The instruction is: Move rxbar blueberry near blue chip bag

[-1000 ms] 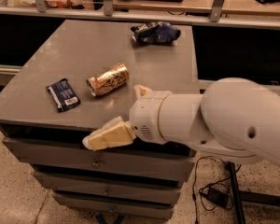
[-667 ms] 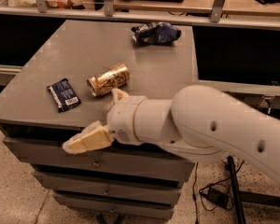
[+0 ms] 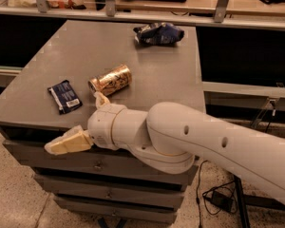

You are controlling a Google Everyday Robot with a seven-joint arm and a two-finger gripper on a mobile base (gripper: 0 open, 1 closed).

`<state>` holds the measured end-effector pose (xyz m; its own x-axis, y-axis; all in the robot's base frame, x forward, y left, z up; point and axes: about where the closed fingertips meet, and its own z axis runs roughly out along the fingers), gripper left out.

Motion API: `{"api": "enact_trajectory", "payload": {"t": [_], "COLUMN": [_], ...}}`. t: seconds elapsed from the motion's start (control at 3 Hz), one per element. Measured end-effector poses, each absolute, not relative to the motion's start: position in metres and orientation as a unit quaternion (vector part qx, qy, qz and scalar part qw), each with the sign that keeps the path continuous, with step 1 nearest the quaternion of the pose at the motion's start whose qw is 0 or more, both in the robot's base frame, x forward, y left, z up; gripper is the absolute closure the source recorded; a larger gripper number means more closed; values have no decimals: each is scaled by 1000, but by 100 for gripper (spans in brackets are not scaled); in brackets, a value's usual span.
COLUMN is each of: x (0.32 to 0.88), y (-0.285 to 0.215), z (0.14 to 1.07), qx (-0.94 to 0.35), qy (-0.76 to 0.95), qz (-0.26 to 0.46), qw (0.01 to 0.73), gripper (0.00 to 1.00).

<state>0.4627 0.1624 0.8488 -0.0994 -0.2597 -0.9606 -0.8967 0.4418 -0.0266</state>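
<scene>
The rxbar blueberry (image 3: 65, 96) is a small flat navy wrapper with a white label, lying near the front left of the grey table (image 3: 80, 46). The blue chip bag (image 3: 159, 33) is a wrinkly glossy blue bag at the far right of the tabletop, well apart from the bar. My gripper (image 3: 72, 122) hangs at the table's front edge, just below and right of the bar. It is open and empty: one cream finger (image 3: 69, 142) points left below the edge and the other (image 3: 101, 100) rises beside the can.
A gold can (image 3: 110, 80) lies on its side just behind the gripper's upper finger. My large white arm (image 3: 204, 144) crosses the table's front right. Drawers (image 3: 99, 165) sit under the tabletop. A railing and shelf run behind the table.
My arm and gripper have moved left along the table's front edge, closer to the bar. The bar, the can and the bag have not moved.
</scene>
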Motion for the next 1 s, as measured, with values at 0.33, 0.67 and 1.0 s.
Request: {"api": "enact_trajectory", "payload": {"t": [0.33,0.67,1.0], "x": [470,472,473], "y": [176,190,202], "z": [843,844,845], "qx": [-416,-419,-425], "qy": [666,652,642], "qz": [315,327,339], "qw": [534,542,541], "gripper": [0,0,0]}}
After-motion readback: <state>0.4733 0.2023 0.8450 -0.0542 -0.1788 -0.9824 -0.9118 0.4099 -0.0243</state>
